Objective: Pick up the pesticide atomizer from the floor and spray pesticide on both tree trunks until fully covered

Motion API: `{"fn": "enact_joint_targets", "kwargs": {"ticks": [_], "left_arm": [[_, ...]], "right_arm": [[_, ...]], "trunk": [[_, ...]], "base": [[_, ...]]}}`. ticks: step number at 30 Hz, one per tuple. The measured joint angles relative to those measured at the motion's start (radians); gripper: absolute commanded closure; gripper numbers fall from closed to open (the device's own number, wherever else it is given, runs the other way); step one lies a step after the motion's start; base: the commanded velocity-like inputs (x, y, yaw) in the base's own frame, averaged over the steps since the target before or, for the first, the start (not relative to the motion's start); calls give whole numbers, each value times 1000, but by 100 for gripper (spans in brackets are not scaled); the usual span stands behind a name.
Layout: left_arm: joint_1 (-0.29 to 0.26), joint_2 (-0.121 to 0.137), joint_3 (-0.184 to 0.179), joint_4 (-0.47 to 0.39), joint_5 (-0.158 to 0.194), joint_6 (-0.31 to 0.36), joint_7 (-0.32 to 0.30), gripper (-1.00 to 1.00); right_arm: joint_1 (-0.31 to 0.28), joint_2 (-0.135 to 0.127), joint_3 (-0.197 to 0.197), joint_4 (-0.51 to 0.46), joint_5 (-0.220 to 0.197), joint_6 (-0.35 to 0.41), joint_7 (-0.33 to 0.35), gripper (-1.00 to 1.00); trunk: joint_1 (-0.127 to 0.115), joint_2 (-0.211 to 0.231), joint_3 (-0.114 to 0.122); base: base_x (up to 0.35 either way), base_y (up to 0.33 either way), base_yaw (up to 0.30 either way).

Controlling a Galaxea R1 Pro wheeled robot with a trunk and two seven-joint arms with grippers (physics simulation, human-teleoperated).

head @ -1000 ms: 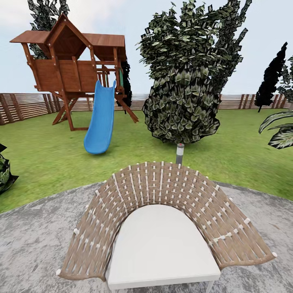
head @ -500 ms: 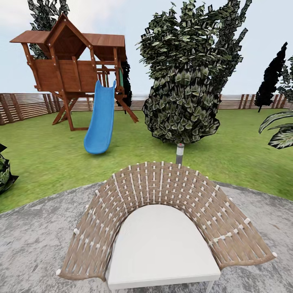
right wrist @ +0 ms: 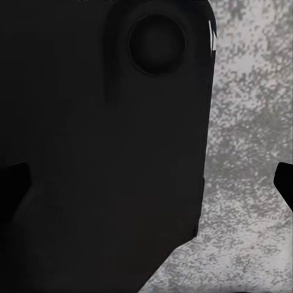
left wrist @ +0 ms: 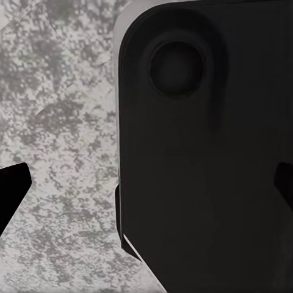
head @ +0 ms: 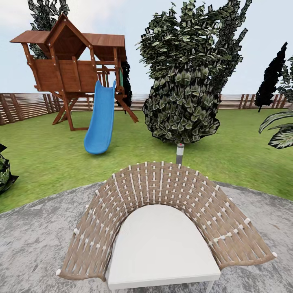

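The garden lawn [head: 44,158] spreads out ahead of me, closed off by a slatted wooden fence [head: 24,106]. The pesticide atomizer is out of view, and no thick bare tree trunk shows. Tall dark foliage rises behind the playhouse [head: 44,11] and beyond the central bush [head: 234,24]. In the left wrist view my left gripper [left wrist: 146,192] is open, its dark fingertips [left wrist: 12,189] far apart over a black part of my own body and mottled grey paving [left wrist: 61,122]. My right gripper [right wrist: 146,186] is likewise open, with nothing between its fingertips [right wrist: 11,183].
A wicker chair [head: 162,191] with a white cushion stands directly in front on grey stone paving [head: 32,240]. A short grey post [head: 179,153] rises behind it. A leafy bush [head: 181,106], a wooden playhouse [head: 69,69] with a blue slide [head: 99,120], and palm fronds [head: 280,130] stand on the lawn.
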Motion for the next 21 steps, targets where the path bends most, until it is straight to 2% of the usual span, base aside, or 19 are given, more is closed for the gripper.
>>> {"fn": "enact_joint_targets", "kwargs": {"ticks": [15,21], "left_arm": [[0,0,0,0,0,-1,0,-100],[0,0,0,0,0,-2,0,-100]], "right_arm": [[0,-9,-5,-1,-3,-1,-1,-100],[0,-11,-8,-1,-4,-1,-5,-100]], "trunk": [[0,0,0],[0,0,3]], "base": [[0,0,-2],[0,0,-123]]}}
